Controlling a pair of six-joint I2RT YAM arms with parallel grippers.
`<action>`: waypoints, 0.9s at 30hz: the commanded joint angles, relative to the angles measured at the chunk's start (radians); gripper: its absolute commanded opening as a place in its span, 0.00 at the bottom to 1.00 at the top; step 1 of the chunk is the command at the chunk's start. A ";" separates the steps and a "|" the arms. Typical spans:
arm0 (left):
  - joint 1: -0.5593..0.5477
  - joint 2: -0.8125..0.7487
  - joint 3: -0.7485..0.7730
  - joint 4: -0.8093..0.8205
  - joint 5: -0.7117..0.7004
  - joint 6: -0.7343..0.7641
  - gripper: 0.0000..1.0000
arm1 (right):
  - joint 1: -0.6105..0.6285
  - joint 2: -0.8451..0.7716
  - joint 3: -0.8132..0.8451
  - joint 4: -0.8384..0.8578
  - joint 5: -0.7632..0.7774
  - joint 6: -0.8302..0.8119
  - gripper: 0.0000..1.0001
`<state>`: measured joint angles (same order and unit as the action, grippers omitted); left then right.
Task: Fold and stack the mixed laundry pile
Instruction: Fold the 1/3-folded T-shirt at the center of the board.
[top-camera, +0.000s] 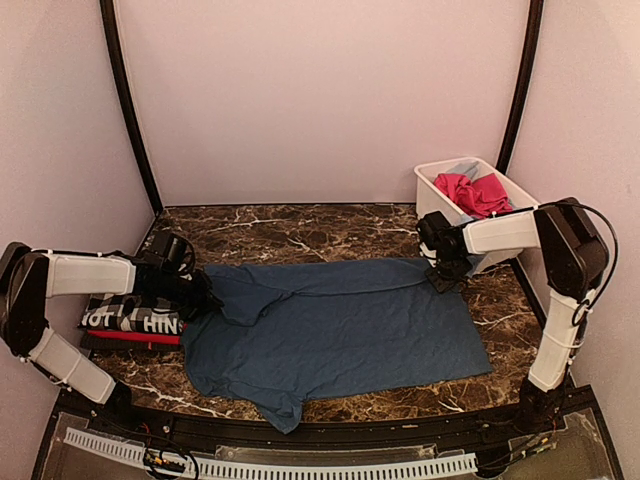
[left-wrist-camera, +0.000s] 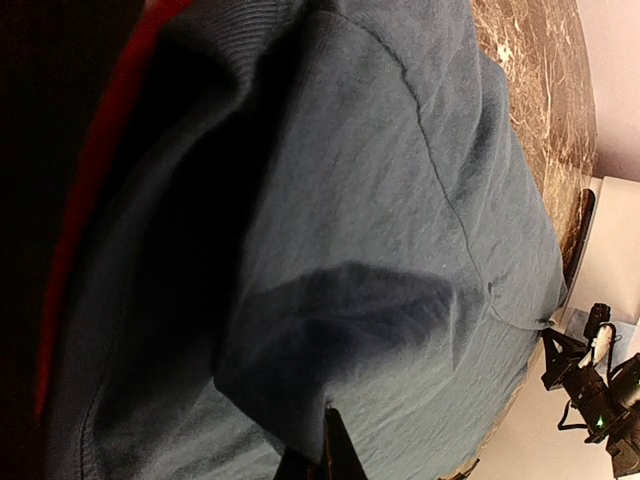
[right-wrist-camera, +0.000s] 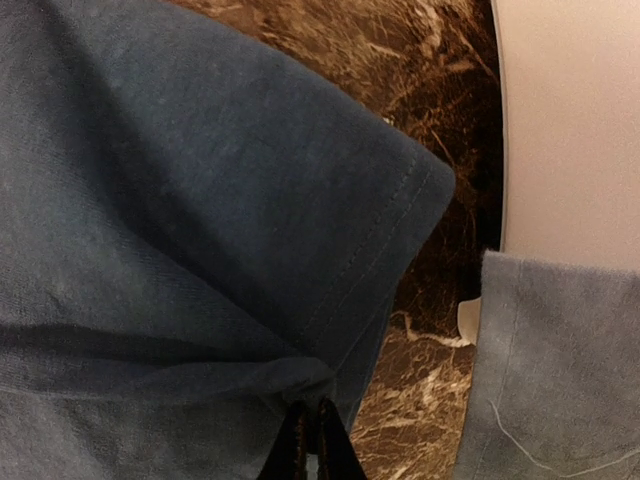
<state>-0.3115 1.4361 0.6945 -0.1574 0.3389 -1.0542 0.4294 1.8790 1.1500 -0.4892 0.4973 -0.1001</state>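
On the dark brown marble-patterned table (top-camera: 330, 232), a navy blue cotton tee (top-camera: 340, 335) lies spread at centre, one sleeve pointing to the near edge. The white rectangular plastic tub (top-camera: 428, 178) at far right holds a pink piece (top-camera: 478, 193) and a light blue piece (top-camera: 465, 168). At left, a folded black-and-white checked garment (top-camera: 130, 318) sits atop a red tee (top-camera: 135, 338). The left gripper (left-wrist-camera: 330, 450) is clamped on the navy tee's far-left corner, the right gripper (right-wrist-camera: 308, 440) on its far-right hem corner. A clean fold likely needs both arms to lift together, keep the cloth taut and carry the far edge evenly nearward
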 joint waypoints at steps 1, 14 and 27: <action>-0.002 0.001 -0.010 0.021 0.001 0.003 0.00 | 0.009 0.013 0.035 -0.078 0.029 0.041 0.09; -0.001 0.003 -0.009 0.005 -0.013 0.014 0.00 | 0.007 -0.062 0.006 -0.192 0.076 0.079 0.43; -0.001 -0.049 0.088 -0.103 -0.035 0.101 0.35 | 0.142 -0.216 0.061 -0.167 -0.190 0.061 0.60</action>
<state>-0.3119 1.4380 0.7147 -0.1822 0.3241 -1.0115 0.4923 1.7123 1.1656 -0.6956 0.4465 -0.0433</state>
